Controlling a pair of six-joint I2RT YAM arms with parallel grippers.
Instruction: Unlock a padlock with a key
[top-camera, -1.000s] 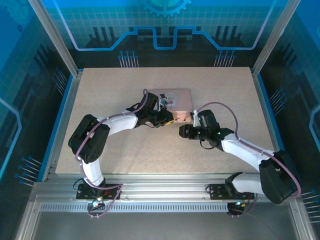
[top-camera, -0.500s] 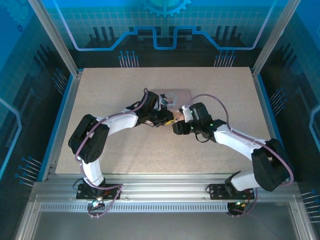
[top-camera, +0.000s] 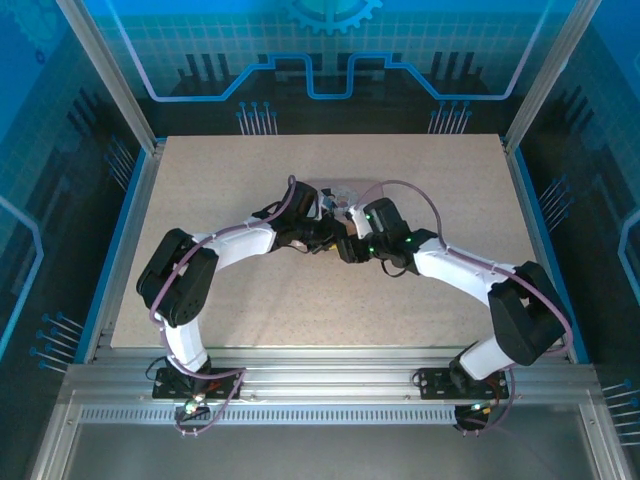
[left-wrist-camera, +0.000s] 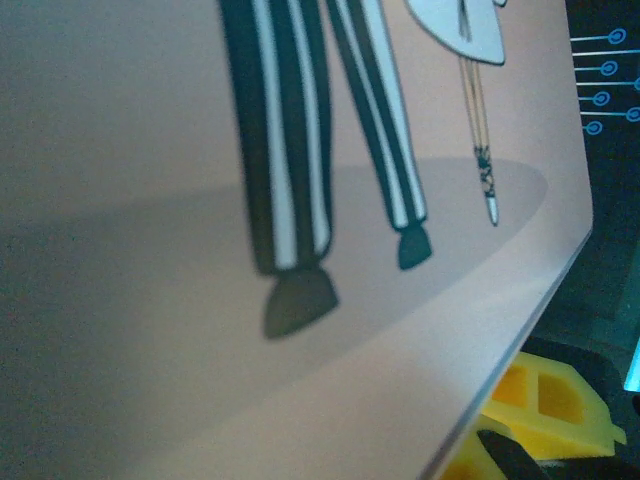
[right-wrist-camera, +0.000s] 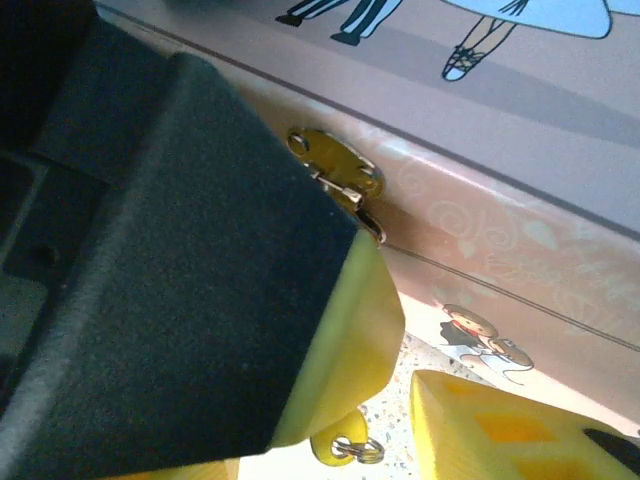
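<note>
The pink box (top-camera: 343, 188) lies at the table's middle, and both grippers meet at its front edge. My left gripper (top-camera: 331, 239) is pressed against the box; its jaws are partly hidden, and the box lid (left-wrist-camera: 300, 350) with cartoon legs looms close. My right gripper (right-wrist-camera: 405, 372) stands open just below the box's brass hasp (right-wrist-camera: 336, 173), its fingers apart over speckled table. A small yellow tab (right-wrist-camera: 338, 440) with a metal ring (right-wrist-camera: 358, 451) hangs under my left gripper's big finger; I cannot tell whether it belongs to the key. The padlock is hidden.
The box front (right-wrist-camera: 520, 250) carries a cartoon couple sticker. A yellow finger (left-wrist-camera: 545, 400) pokes in below the lid's edge. The speckled table (top-camera: 300, 310) lies bare round the arms, walled by a blue enclosure with metal posts (top-camera: 540, 80).
My right arm has swung left and forward, bringing its gripper up against the left gripper at the box's front. The left arm has stayed put.
</note>
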